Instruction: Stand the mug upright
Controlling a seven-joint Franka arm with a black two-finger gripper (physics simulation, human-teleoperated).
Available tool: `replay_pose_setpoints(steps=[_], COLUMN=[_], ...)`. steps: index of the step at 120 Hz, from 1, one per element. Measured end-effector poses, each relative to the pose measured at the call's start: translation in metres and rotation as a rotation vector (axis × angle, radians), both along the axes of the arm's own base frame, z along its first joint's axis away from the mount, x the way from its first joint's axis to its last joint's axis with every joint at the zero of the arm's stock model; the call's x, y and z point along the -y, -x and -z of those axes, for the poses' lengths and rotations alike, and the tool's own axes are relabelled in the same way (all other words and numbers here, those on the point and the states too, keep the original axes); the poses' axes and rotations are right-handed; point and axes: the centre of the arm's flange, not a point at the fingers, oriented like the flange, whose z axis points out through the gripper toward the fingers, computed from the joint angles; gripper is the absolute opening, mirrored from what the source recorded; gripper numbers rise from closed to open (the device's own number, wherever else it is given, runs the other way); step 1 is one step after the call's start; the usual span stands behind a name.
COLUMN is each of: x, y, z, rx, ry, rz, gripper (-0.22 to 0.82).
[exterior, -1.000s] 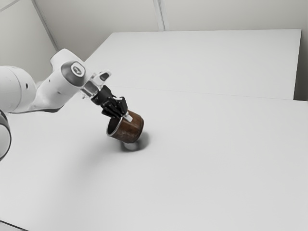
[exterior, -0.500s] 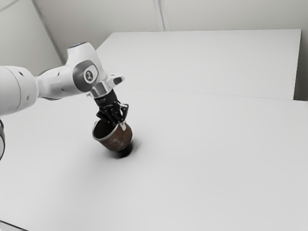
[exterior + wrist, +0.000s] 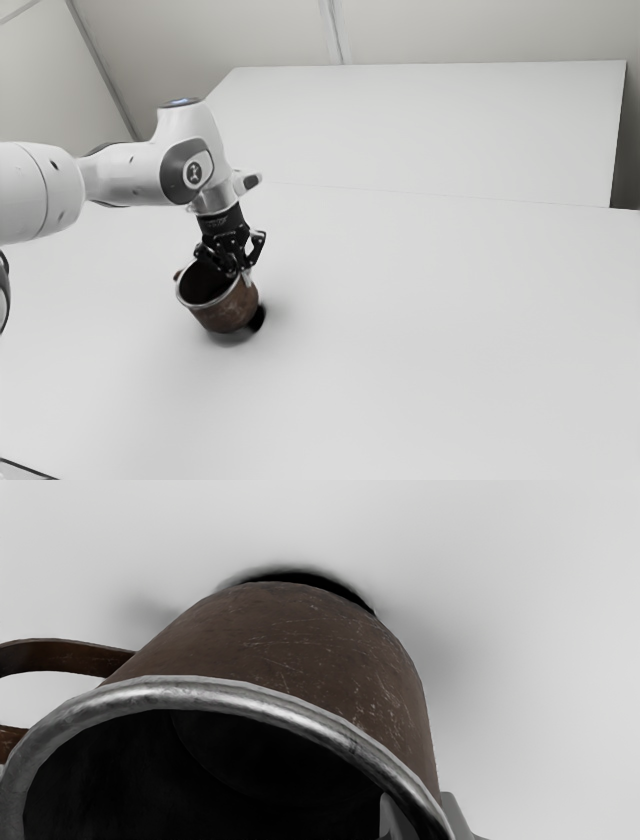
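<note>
Leaning well off vertical, the mug [image 3: 228,312] was in the hand [image 3: 241,275], over the bench [image 3: 400,350]. Its long axis ran aslant, from the base, low and toward the exterior view's right, up to the open mouth, which faced upward and toward the exterior view's left. That made it neither upright nor flat on its side: the mouth was higher than the base, but the body was plainly tipped.

The hand was clamped on the mug's wall at the silvery rim [image 3: 200,692], with one fingertip [image 3: 392,820] inside the mouth and the other fingertip [image 3: 456,815] against the brown outside. The handle [image 3: 65,655] stuck out from the body, well apart from the pinched part of the rim; in the exterior view a bit of it poked out past the rim's left side.

A dark shadow [image 3: 258,318] lay on the bench close beside the lower end of the mug. Whether the base's edge touched the bench there, I could not tell. The arm [image 3: 130,175] reached in from the exterior view's left, the hand pointing down into the mug.
</note>
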Motion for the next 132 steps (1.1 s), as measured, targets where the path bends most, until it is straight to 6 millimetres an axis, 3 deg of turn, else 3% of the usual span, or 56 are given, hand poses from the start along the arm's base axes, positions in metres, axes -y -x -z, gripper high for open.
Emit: replay_pose_setpoints(steps=[50, 92, 114, 132], x=[-0.002, -0.004, -0.004, -0.004], y=[-0.003, -0.004, -0.005, -0.008], z=[0.019, 0.026, 0.026, 0.016], rx=[-0.078, -0.104, -0.103, -0.091], ry=[-0.061, -0.016, 0.001, 0.007], rz=[-0.115, -0.215, -0.222, -0.213], gripper=[-0.17, -0.17, 0.23, 0.42])
